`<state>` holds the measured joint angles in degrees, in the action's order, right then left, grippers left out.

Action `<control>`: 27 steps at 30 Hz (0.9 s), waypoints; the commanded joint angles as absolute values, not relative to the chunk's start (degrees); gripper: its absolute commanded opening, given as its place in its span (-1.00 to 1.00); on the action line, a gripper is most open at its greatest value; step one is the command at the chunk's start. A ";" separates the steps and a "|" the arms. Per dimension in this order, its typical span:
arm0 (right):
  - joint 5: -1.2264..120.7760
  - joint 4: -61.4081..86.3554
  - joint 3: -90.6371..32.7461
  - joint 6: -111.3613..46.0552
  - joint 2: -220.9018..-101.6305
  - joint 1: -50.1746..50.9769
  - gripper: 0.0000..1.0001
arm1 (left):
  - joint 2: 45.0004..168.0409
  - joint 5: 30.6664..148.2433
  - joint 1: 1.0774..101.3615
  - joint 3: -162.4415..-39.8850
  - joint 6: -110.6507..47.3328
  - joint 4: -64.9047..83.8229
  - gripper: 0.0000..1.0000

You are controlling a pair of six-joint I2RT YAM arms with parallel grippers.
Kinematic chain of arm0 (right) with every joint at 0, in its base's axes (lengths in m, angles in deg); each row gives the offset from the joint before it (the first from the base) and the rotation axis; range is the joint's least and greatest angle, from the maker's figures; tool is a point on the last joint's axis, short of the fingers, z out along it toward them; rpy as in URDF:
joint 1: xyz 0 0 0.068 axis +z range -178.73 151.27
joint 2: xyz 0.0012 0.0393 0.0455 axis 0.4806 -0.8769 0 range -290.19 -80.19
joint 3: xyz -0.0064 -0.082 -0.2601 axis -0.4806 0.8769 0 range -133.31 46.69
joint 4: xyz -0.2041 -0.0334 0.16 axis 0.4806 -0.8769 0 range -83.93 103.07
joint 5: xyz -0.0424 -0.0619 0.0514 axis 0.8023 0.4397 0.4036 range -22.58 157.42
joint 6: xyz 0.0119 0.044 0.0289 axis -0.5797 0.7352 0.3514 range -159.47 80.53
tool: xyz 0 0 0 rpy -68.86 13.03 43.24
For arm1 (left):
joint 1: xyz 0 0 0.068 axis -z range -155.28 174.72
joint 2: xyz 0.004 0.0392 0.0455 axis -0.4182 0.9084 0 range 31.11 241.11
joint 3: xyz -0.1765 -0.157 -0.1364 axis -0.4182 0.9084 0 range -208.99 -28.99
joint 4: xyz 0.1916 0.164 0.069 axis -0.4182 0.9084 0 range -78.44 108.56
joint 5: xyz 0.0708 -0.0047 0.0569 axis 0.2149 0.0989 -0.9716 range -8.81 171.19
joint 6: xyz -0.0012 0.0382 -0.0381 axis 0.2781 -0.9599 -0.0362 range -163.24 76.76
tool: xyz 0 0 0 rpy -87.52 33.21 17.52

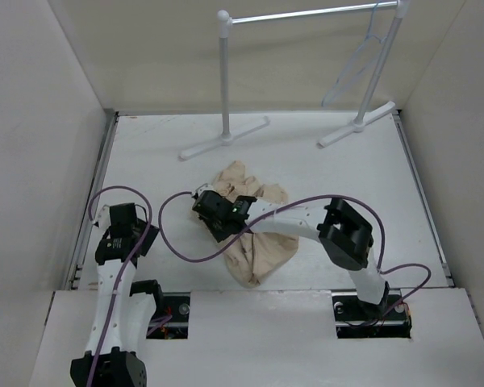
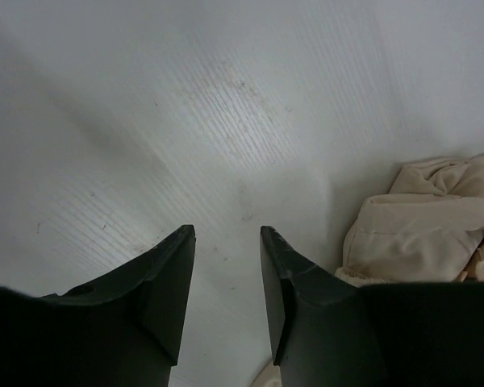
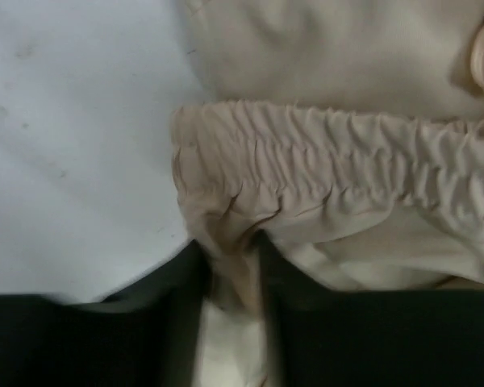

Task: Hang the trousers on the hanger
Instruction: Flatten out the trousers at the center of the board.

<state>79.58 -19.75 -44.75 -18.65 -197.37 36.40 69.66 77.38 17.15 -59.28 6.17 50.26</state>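
Beige cloth fills the middle. On the left, the left gripper (image 2: 226, 234) hangs over the bare table (image 2: 226, 121), its claw a little apart and holding nothing. The trousers (image 1: 258, 250) lie in a heap. The right gripper (image 3: 230, 250) pinches their stretchy waistband (image 3: 347, 153). Far right, the hanger (image 1: 344, 74) hangs on the rack (image 1: 224, 81). I think this is the picking-up step. Next, the left claw should grab the waistband too.

Soft, matt beige cloth on the trousers (image 3: 347, 161), the waistband puckered in fine gathers; the table (image 2: 226, 121) is white, matt, finely ribbed and lightly scuffed; the left gripper (image 2: 227, 230) looks like dull, smooth black plastic; the rack (image 1: 224, 81) is smooth white tubing, its bar (image 1: 306, 14) bright metal.
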 commanded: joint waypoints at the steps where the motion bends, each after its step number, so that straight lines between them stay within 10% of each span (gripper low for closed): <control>1: 84.28 -17.43 -48.76 -18.64 -195.78 36.62 -0.70 | 69.96 78.37 17.82 -58.62 7.65 48.22 -0.25; 11: 82.54 -14.79 -26.55 -9.68 -152.47 26.09 -0.80 | 75.75 80.67 33.18 -60.54 12.04 38.38 0.07; 19: 75.79 -15.93 -4.49 0.24 -117.31 -2.88 -0.82 | 89.46 75.57 50.41 -66.34 14.15 30.38 0.12; 27: 58.10 -16.20 1.25 4.47 -111.83 -27.19 -0.81 | 107.12 75.04 55.52 -69.16 14.51 19.75 0.15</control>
<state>66.55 -19.07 1.08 1.50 -112.13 -25.63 102.82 76.59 55.16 -66.88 13.64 25.65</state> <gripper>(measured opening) 0.093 0.575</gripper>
